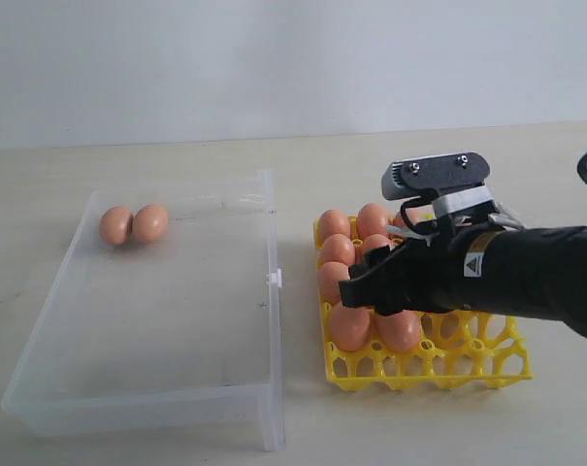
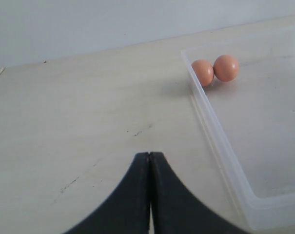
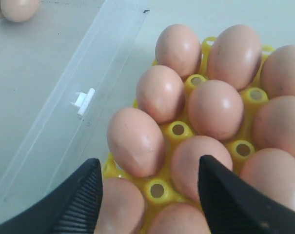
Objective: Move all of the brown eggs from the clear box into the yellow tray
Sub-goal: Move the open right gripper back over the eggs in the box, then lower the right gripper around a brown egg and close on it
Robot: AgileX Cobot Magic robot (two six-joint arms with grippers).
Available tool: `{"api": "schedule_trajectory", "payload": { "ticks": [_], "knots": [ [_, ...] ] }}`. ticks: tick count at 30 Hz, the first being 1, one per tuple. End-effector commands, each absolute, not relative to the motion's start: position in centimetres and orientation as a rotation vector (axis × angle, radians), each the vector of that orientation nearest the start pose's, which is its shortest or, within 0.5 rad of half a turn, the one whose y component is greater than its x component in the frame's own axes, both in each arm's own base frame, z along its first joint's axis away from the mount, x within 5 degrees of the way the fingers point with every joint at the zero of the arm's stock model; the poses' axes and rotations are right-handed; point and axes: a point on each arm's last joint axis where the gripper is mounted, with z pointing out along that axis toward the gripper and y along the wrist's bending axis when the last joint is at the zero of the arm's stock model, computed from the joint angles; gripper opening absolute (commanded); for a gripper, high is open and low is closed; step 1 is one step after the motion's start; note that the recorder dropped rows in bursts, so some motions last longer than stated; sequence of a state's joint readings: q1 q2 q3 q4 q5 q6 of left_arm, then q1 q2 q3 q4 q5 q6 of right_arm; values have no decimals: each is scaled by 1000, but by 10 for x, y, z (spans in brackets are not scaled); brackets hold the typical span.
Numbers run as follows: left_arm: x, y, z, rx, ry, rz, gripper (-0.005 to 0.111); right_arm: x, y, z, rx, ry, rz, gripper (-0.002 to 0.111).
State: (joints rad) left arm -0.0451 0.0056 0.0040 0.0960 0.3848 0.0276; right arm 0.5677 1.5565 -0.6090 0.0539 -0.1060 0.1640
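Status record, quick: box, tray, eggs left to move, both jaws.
clear box: two brown eggs remaining, touching, in a far corner
yellow tray: holds many eggs; front row of cells empty
tray eggs: count unclear, partly hidden
right gripper: jaws open, empty, over the tray eggs
left gripper: jaws shut, empty, over the table beside the box

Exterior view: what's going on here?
The right gripper hovers open over the yellow tray, holding nothing. Brown eggs sit in the cells beneath it, and the tray's near row is empty. Two more eggs lie side by side in a far corner of the clear box. The left gripper is shut, over the table beside the box.
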Motion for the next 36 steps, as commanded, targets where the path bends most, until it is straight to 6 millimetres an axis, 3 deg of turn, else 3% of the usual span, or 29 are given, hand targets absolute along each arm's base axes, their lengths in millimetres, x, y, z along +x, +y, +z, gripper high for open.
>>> {"api": "schedule_trajectory", "payload": {
  "ticks": [1,10,13,17,21,25,36],
  "knots": [
    [53,1,179,126,1857,75,0,248,157,184,-409,2362,376,57],
    [53,1,179,126,1857,75,0,272,177,216,-308,2422,461,54],
    [53,1,179,126,1857,75,0,281,190,216,-402,2507,496,54],
    [53,1,179,126,1857,75,0,290,222,212,-678,2530,734,53],
    [53,1,179,126,1857,75,0,307,253,206,-686,2528,969,53],
    [53,1,179,126,1857,75,0,327,278,197,-694,2553,959,53],
    [53,1,179,126,1857,75,0,370,334,210,-654,2444,953,51]
  ]
}}
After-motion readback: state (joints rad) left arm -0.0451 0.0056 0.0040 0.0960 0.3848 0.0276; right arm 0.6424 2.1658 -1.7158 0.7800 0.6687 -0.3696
